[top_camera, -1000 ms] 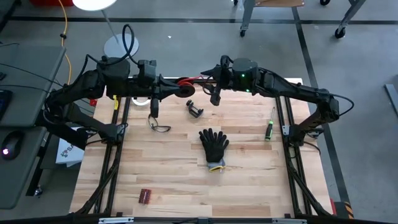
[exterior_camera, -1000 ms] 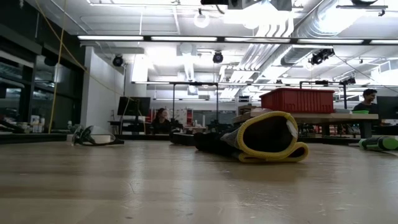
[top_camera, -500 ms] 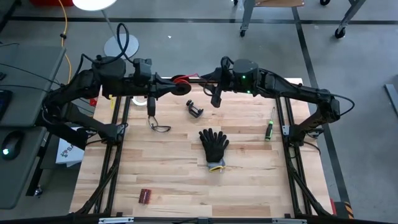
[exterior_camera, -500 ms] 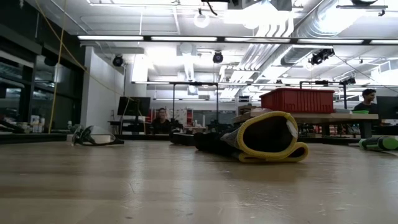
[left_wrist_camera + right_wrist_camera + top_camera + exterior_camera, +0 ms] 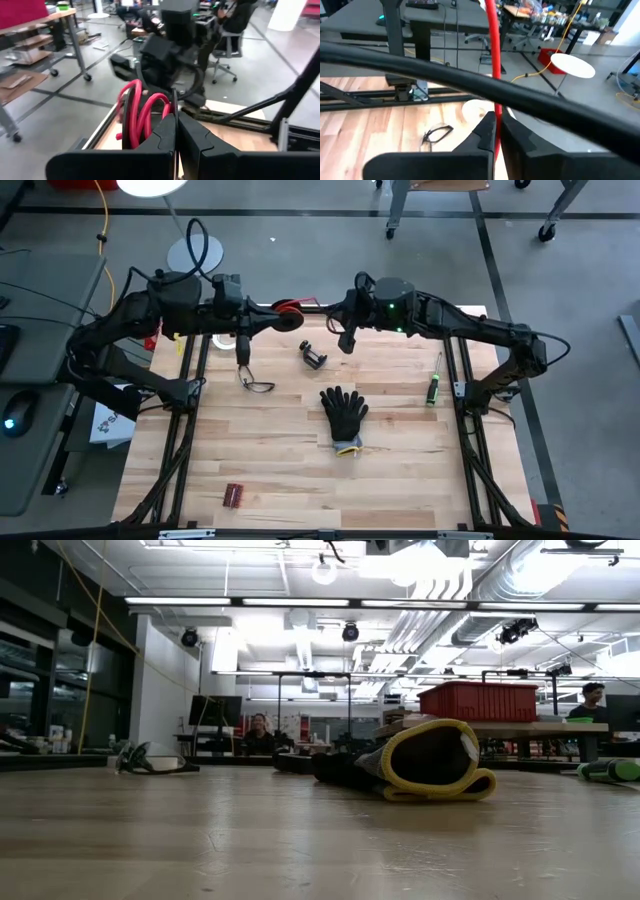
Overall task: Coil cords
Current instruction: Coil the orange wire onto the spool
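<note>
The red cord (image 5: 288, 307) is held in the air over the table's far edge, between my two grippers. In the left wrist view its loops (image 5: 142, 107) bulge beside my shut left gripper (image 5: 176, 120), and a thin dark edge (image 5: 174, 100) stands up between the fingertips. That edge is the spool's rim. My right gripper (image 5: 495, 120) is shut on a straight run of the red cord (image 5: 492, 50). From above, my left gripper (image 5: 283, 318) and right gripper (image 5: 333, 308) face each other a short way apart. My left gripper pinches the thin dark edge (image 5: 174, 102) between its two fingertips, coming nearly level from the table's left. The red loops sit against the outer side of one finger (image 5: 162, 132), lifted clear of the table. My right gripper pinches a single strand of the red cord (image 5: 495, 107) between its two fingers, coming nearly level from the table's right. The strand runs straight on from the fingertips, clear of the table.
On the wood top lie a black glove (image 5: 343, 415) with a yellow cuff (image 5: 430, 762), a small black clamp (image 5: 314, 357), glasses (image 5: 255, 385), a green-handled screwdriver (image 5: 435, 380), a white tape ring (image 5: 225, 340) and a small reddish block (image 5: 234, 495). A dark cable (image 5: 470, 82) crosses the right wrist view.
From above, the red strand still reaches from the loops across to my right gripper.
</note>
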You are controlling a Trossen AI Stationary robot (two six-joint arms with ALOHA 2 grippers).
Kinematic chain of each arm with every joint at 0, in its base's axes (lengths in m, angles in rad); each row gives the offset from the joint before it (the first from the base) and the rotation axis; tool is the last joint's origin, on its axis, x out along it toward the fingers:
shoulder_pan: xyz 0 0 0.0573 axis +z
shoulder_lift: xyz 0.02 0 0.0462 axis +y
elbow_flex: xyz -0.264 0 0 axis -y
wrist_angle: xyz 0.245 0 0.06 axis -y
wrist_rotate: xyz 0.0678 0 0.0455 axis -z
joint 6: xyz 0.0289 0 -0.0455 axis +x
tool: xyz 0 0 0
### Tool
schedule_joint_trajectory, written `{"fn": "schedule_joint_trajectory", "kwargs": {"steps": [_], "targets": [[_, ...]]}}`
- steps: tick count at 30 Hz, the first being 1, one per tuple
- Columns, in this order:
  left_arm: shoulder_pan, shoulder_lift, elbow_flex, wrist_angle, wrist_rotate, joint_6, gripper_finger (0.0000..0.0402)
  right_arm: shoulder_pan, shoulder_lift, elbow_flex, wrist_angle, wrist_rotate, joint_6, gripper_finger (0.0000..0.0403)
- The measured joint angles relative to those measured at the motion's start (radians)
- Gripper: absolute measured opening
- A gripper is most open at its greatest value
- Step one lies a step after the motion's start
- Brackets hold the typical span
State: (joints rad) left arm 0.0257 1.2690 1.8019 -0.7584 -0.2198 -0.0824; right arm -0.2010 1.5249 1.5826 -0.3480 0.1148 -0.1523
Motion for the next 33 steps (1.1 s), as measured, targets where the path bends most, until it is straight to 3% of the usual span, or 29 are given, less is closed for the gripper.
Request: {"fn": "schedule_joint_trajectory", "kwargs": {"steps": [8, 18, 23, 29, 33], "targets": [[0.002, -0.035, 0.0, -0.029, -0.135, 0.001, 0.0, 0.021, 0.0, 0.0, -0.039, -0.01, 0.044, 0.0001], [0.04, -0.058, 0.0, -0.03, -0.154, -0.019, 0.0, 0.021, 0.0, 0.0, -0.051, -0.054, 0.076, 0.0], [0.068, -0.03, 0.0, 0.058, -0.155, -0.049, 0.0, 0.029, 0.0, 0.0, -0.025, -0.08, 0.109, 0.0], [0.123, 0.025, 0.0, 0.282, -0.036, -0.084, 0.0, 0.045, 0.0, 0.0, 0.023, -0.081, 0.104, 0.0], [0.162, 0.071, 0.0, 0.402, 0.081, -0.239, 0.0, 0.057, 0.0, 0.0, 0.057, -0.081, 0.104, 0.0]]}}
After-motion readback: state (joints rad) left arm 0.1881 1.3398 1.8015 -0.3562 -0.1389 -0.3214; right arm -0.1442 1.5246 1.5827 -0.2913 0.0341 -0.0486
